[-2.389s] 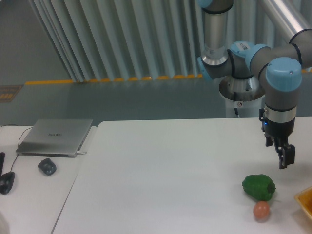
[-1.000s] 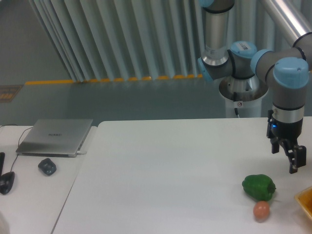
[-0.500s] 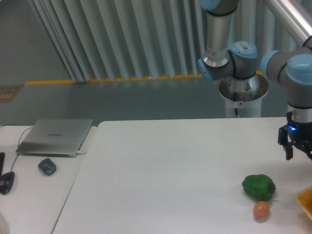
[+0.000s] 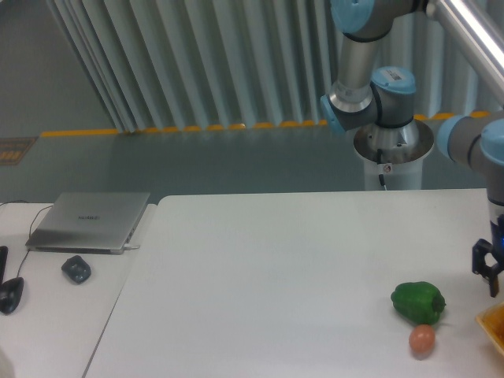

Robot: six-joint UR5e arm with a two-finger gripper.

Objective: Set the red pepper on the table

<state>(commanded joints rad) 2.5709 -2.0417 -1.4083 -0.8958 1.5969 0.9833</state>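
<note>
The red pepper is out of view. The white table (image 4: 276, 268) fills the lower part of the camera view. My gripper (image 4: 496, 282) hangs at the far right edge of the frame, above the table and to the right of the green pepper. It is partly cut off by the frame edge. Only one dark finger (image 4: 490, 276) shows, so whether the gripper is open or shut is unclear. Nothing shows in its grasp.
A green pepper (image 4: 418, 302) lies on the table at the right, with a small orange-pink ball (image 4: 422, 339) just in front of it. The corner of an orange tray (image 4: 492, 324) shows at the right edge. A laptop (image 4: 90, 220) and a mouse (image 4: 76, 268) sit on the side desk at the left.
The arm has swung steadily to the right and slightly down, carrying the gripper from above the green pepper to the frame's right edge. The green pepper and the ball have not moved.
</note>
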